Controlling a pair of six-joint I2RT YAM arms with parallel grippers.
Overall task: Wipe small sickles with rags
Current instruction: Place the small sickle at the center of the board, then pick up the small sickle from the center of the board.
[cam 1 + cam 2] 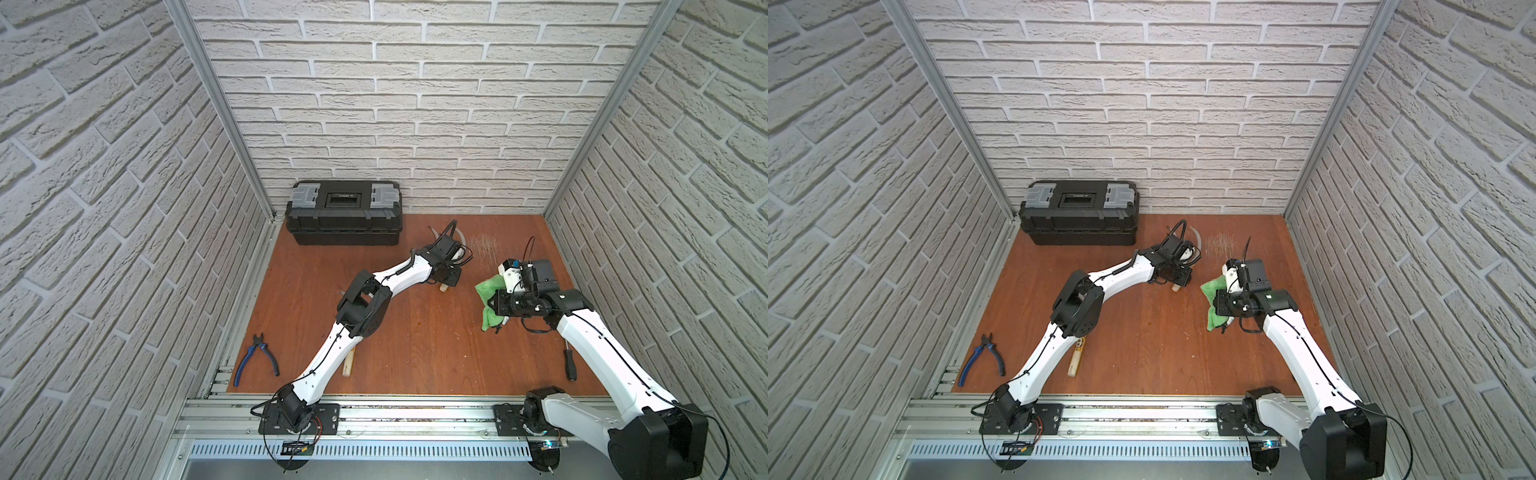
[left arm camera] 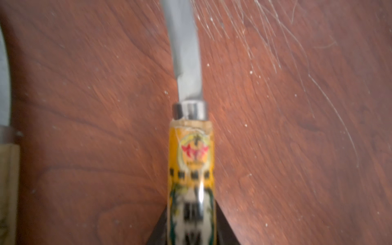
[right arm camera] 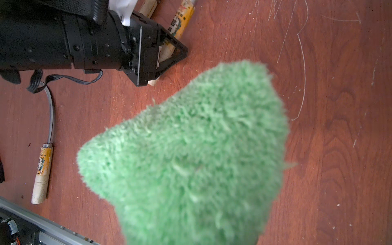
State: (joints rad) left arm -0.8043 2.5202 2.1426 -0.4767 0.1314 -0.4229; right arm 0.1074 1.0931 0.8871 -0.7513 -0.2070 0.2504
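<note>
Green microfibre of the rag [image 3: 191, 152] bunches out of the right gripper [image 1: 496, 302], whose jaws are pressed together on it. The rag sits toward the right edge of the board [image 1: 415, 353].

The sickle [image 3: 180, 19] to be wiped lies near the middle of the far edge. Its labelled handle [image 2: 192, 169] sits between the jaws of the left gripper [image 3: 167, 53]. The jaws flank the handle closely; whether they pinch it or only straddle it cannot be told.

Hazards from this state:

1. Loose hold. If the handle is not clamped, a wiping stroke is likely to roll or push the sickle.
2. Snagging. The long pile can catch on the edge of the blade [image 2: 186, 53], dragging the sickle or pulling the rag from the jaws.
3. Crowding. A second sickle [image 2: 7, 180] lies just beside the first, so a sideways shift could knock it.
4. Arm contact. The grippers are near each other, so a careless approach risks collision.
5. Surface damage. Pale scratches [image 3: 303, 63] mark the board here, and a pressed blade tip may add more.

The third sickle [image 3: 42, 174] lies near the front edge.
</note>
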